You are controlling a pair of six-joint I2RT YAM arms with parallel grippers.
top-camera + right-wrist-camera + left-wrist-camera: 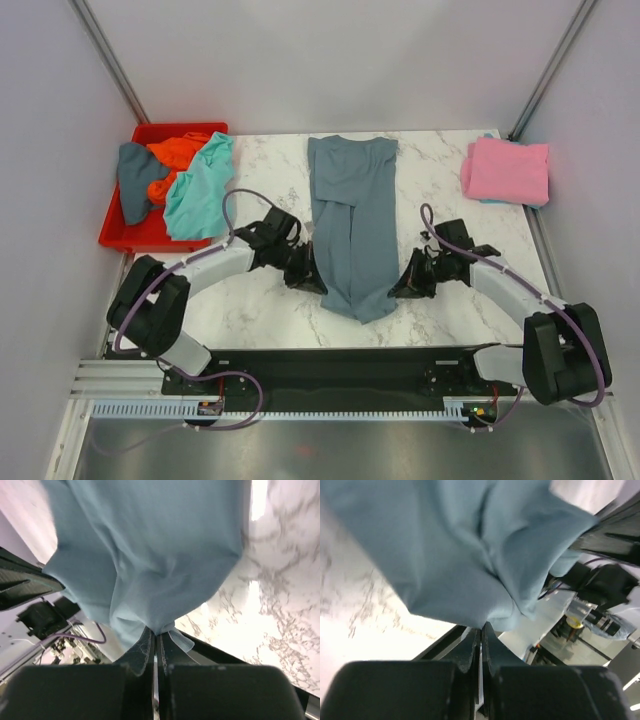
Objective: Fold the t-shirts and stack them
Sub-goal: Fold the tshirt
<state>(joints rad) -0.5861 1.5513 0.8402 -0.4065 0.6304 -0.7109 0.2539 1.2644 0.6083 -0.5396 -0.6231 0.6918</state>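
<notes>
Slate-grey t-shirt [352, 200] lies lengthwise on the table [250, 310], sides folded in, left gripper [316, 282] and right gripper [398, 288] both pinched tight on its near hem corners, so next, I'd say, lift together and carry that hem to the collar

Walls [330, 60] stood plain pale grey on three sides | surface [250, 305] was white marble, grey-veined | metal corner posts [108, 58] framed it | light fell bright, even
</notes>
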